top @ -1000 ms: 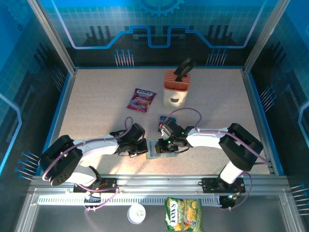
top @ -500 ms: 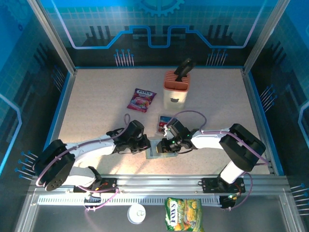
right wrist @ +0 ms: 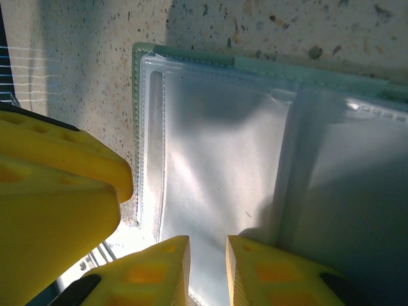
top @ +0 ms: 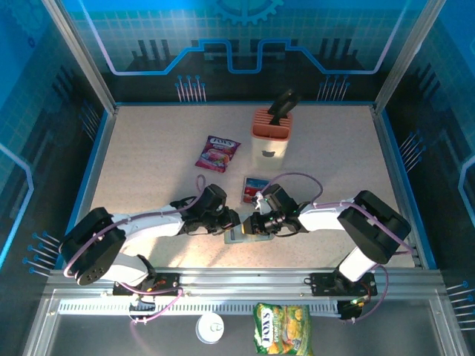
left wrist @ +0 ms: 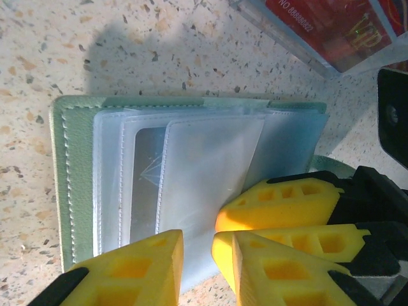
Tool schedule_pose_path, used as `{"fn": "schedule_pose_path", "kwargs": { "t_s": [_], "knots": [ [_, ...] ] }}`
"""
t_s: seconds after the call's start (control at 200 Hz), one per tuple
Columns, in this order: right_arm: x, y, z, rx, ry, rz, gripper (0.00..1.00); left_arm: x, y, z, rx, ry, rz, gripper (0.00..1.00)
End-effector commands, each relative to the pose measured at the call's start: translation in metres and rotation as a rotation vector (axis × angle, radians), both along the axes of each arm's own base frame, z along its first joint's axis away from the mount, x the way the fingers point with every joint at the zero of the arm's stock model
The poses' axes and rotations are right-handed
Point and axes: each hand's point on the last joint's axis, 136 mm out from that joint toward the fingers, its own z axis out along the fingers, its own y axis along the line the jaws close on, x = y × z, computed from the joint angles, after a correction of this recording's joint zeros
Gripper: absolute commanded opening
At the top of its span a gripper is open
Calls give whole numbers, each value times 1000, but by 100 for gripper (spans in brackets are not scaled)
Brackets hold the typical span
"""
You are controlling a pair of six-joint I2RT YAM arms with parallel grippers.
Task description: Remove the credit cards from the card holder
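From above, the small grey-green folding card holder (top: 239, 237) is lying open between the left gripper (top: 230, 222) and right gripper (top: 252, 224). A red-and-blue plastic credit card (top: 254, 187) is resting just beyond it, and a purple-red crinkly packet (top: 217, 153) is showing "FOX'S". In the left wrist view, the left jaws are standing narrowly parted over the holder's clear sleeves (left wrist: 191, 178), and the card is showing "VIP". In the right wrist view, the right jaws are hovering slightly spread over a sleeve.

Bright overhead light, hard shadows, blurred wrist close-ups.
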Motion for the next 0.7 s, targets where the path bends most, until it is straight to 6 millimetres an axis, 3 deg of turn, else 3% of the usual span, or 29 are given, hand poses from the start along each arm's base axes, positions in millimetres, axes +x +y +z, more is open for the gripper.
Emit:
{"fn": "schedule_pose_path", "kwargs": {
  "t_s": [0.0,0.46,0.695],
  "knots": [
    [-13,-17,-17,-61,73,-19,22,-5,9,-13,49,31,27,27],
    [-16,-19,-17,-56,80,-20,22,-7,9,-26,66,62,34,29],
    [-16,-18,-16,-55,77,-20,22,-3,1,-20,29,40,20,21]
  ]
}}
